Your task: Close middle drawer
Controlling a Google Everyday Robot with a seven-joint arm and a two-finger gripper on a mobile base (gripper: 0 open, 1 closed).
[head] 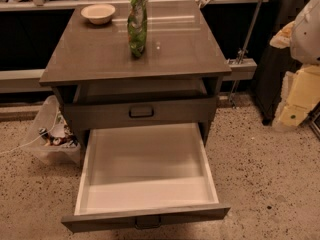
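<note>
Middle drawer [145,159] hangs wide open at 6 o'clock, dark handle [148,222] on the near front. Gripper [296,101] sits at 3 o'clock, well apart from it; its jaws are fully open. Best bet: meet the front's centre by the handle, push level toward 12 until flush under the upper drawer [141,111]. Bag [137,21] and bowl [98,13] sit farthest back on top.
</note>
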